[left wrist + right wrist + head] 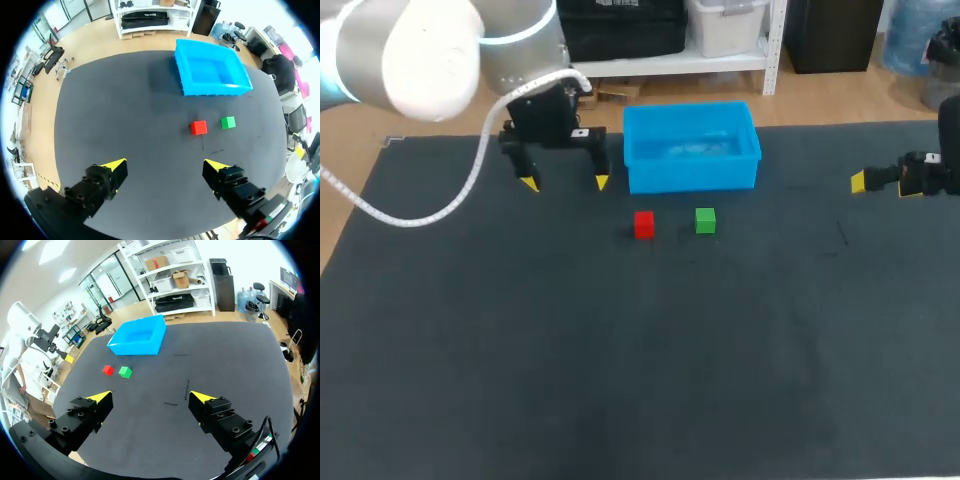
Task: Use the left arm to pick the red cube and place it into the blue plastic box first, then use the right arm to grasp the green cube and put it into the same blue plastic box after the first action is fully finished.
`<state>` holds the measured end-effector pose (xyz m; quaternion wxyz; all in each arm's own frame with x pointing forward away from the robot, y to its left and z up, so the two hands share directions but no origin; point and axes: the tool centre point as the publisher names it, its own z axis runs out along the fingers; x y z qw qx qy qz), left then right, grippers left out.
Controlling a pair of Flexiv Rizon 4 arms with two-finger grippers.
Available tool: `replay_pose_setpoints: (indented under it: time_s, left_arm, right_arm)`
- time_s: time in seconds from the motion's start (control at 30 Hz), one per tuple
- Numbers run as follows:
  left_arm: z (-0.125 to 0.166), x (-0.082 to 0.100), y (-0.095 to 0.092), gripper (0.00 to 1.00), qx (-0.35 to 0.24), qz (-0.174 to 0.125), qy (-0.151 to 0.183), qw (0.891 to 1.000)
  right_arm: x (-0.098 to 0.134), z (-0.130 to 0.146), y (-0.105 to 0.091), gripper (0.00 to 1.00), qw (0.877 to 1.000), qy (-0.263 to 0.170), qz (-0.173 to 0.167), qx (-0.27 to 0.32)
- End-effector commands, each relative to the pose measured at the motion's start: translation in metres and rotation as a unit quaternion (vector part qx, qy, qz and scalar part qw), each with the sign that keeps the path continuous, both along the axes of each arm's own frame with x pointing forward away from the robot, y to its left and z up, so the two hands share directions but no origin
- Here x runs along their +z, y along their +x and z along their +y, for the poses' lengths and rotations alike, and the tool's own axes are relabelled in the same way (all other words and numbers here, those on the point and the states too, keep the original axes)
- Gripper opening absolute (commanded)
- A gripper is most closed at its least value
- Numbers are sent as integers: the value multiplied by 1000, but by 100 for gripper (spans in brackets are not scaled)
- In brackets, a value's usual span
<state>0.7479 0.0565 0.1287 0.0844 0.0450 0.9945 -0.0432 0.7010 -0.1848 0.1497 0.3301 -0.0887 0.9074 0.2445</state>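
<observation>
Near the bench's far edge your left tool (565, 182) hangs open and empty, first pick unstarted: move it across and down around the small red cube (643, 224).

A table (620, 400) with a dark grey, matte top fills the head view. Its far edge runs straight across at 12 o'clock. The far left corner sits at 10 o'clock, and the left edge slants down from it towards 8. A few short, thin marks (841, 236) show on the top at 3 o'clock. Light falls evenly, throwing only soft, faint shadows.
</observation>
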Motion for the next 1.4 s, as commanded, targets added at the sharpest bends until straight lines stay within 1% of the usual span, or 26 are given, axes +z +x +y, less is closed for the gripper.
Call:
replay_pose_setpoints:
  time_s: [0.03,0.23,0.4,0.53,0.6,0.8,1.2,1.4]
  left_arm:
    - [-11,-4,8,100,9,13,8,1000]
    - [-24,-8,11,100,17,19,8,1000]
    - [-32,-16,14,100,29,27,9,999]
    - [-39,-22,16,100,36,33,16,999]
    - [-43,-26,17,100,38,34,28,998]
    - [-51,-36,23,100,52,43,27,997]
    - [-56,-49,40,100,66,46,21,996]
    - [-63,-57,45,100,64,50,28,996]
  right_arm:
    - [0,0,0,100,1000,-1,0,0]
    - [0,0,0,100,1000,-1,0,0]
    - [0,0,0,100,1000,-1,0,0]
    - [0,0,0,100,1000,-1,0,0]
    - [0,0,0,100,1000,-1,0,0]
    - [0,0,0,100,1000,-1,0,0]
    - [0,0,0,100,1000,-1,0,0]
    - [0,0,0,100,1000,-1,0,0]
